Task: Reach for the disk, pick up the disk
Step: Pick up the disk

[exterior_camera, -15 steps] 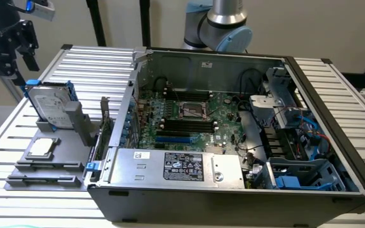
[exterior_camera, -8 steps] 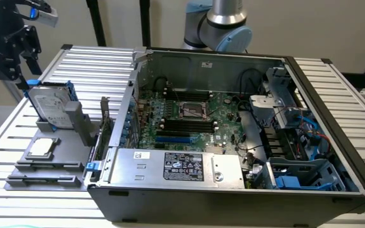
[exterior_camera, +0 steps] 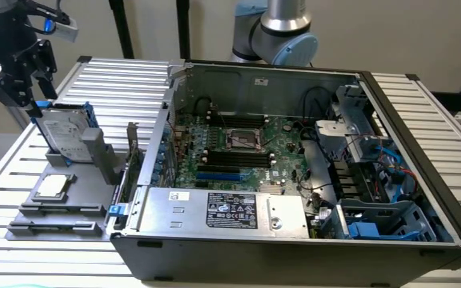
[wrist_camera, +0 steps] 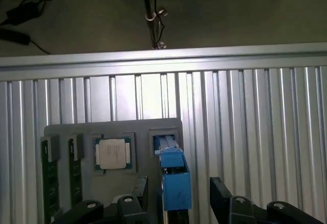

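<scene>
The disk (exterior_camera: 64, 137), silver-grey with a white label and a blue carrier, stands on edge in a slot of the grey holder (exterior_camera: 78, 201) at the exterior view's left. My black gripper (exterior_camera: 36, 107) hangs just over the disk's upper far corner. In the wrist view the disk's blue edge (wrist_camera: 174, 180) sits between my two black fingers (wrist_camera: 141, 189), with a gap on each side. My gripper (wrist_camera: 179, 193) is open and straddles the disk without gripping it.
A small square silver chip (exterior_camera: 53, 186) (wrist_camera: 112, 153) and memory sticks (wrist_camera: 50, 175) lie in the same holder. The open computer case (exterior_camera: 295, 168) sits on the ribbed aluminium table (exterior_camera: 2, 168) just to the holder's right. Cables lie on the floor (wrist_camera: 20, 15).
</scene>
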